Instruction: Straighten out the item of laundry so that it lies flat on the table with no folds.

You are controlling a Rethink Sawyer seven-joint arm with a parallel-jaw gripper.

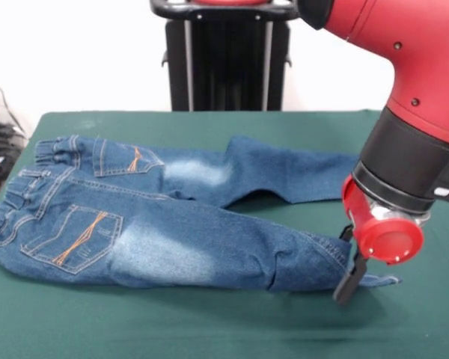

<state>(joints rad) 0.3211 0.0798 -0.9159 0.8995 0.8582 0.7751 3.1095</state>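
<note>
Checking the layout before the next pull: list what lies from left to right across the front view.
Elastic waistband → orange-stitched back pockets → faded whitish patches → the two legs of the jeans → gripper at the nearer leg's hem, all on the green table.

Pair of blue denim jeans (172, 232): one, with two legs and two orange-stitched back pockets (75, 238) showing | table (209, 329) with green top: one | red and black robot arm (411, 97): one | end effector (350, 277): one, at the hem of the nearer leg | black pedestal (226, 60): one
</note>
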